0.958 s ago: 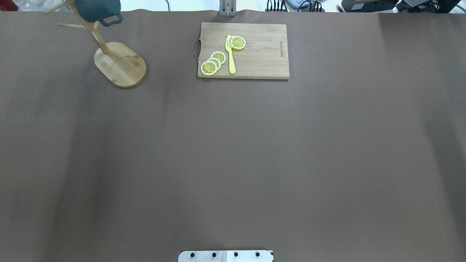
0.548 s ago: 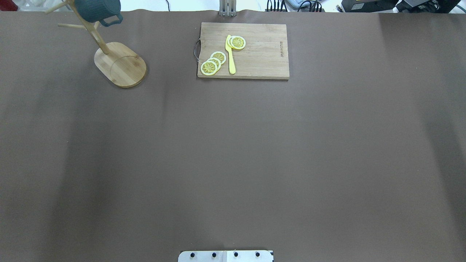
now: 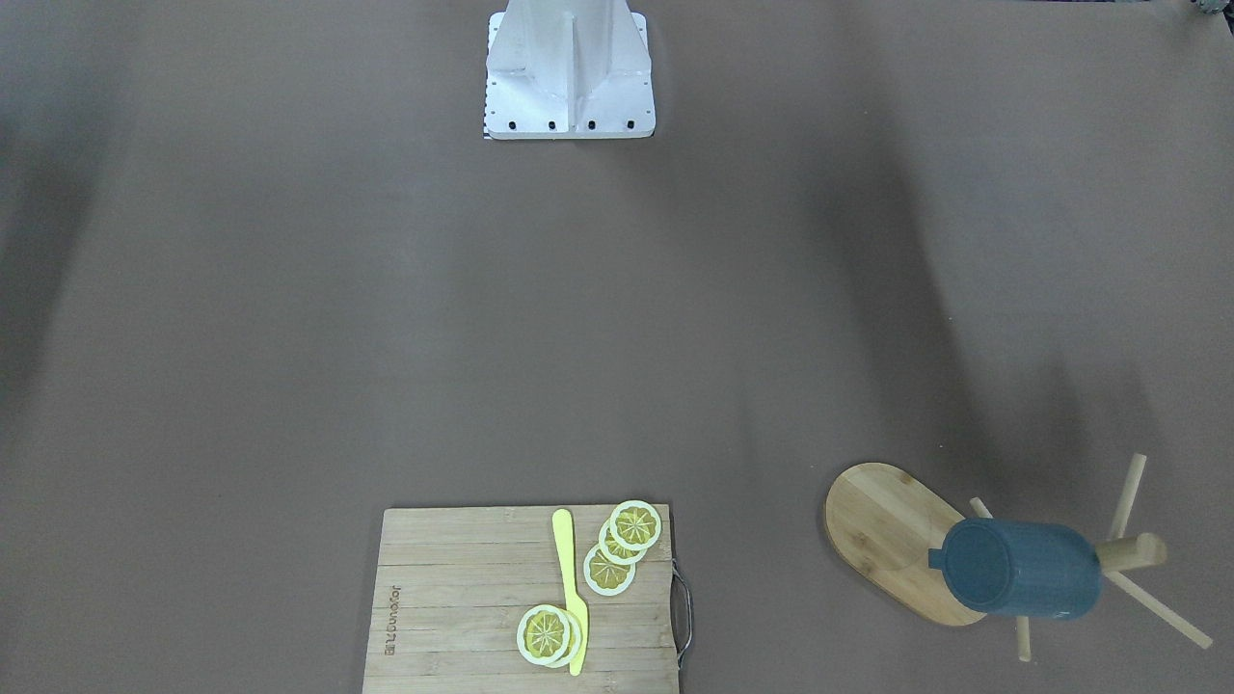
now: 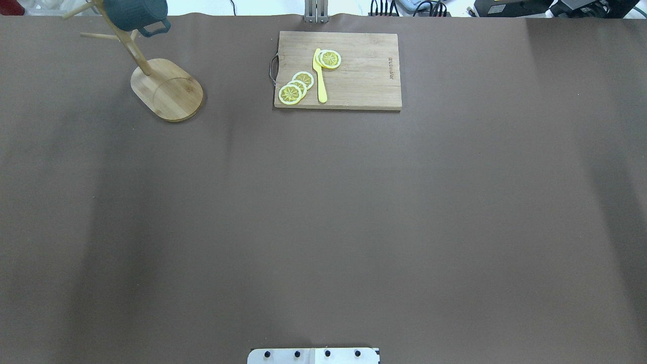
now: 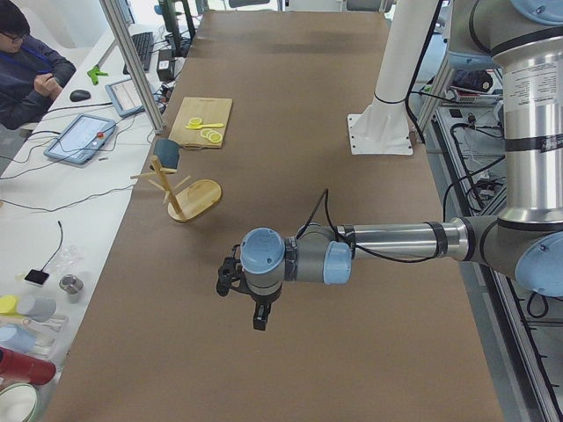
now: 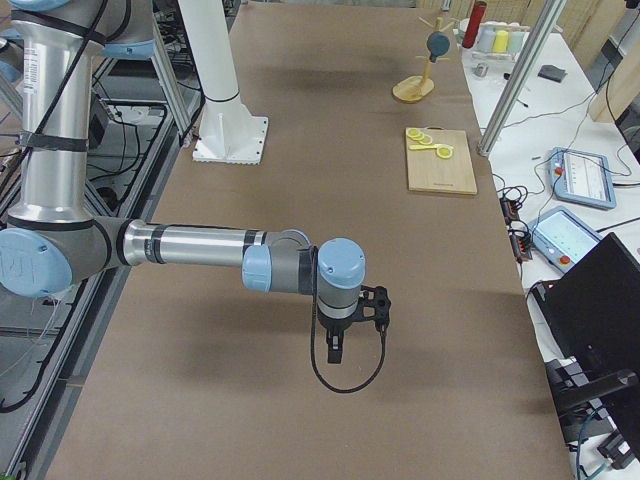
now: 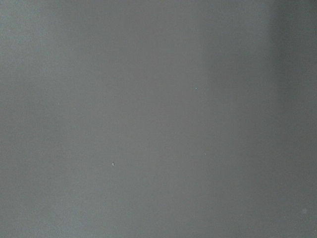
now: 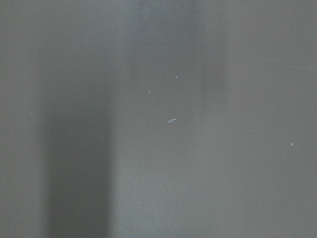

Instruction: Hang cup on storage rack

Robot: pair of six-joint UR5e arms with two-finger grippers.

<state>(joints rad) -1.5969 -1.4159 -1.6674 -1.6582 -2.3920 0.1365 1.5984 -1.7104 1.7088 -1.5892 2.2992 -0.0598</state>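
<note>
The dark slate-blue ribbed cup [image 4: 135, 12] hangs by its handle on a peg of the bamboo storage rack [image 4: 169, 92] at the table's far left corner. In the front-facing view the cup [image 3: 1024, 569] lies sideways on the rack [image 3: 879, 528], with no gripper near it. The left gripper [image 5: 256, 309] shows only in the exterior left view, high over bare table, far from the rack [image 5: 197, 192]. The right gripper [image 6: 335, 345] shows only in the exterior right view, also over bare table. I cannot tell whether either is open or shut. Both wrist views show only blurred table surface.
A rectangular bamboo cutting board [image 4: 357, 76] with lemon slices [image 4: 291, 92] and a yellow knife [image 4: 320, 81] lies at the far middle of the brown table. The robot's white base [image 3: 569, 67] stands at the near edge. A person sits at a side desk [image 5: 35, 75].
</note>
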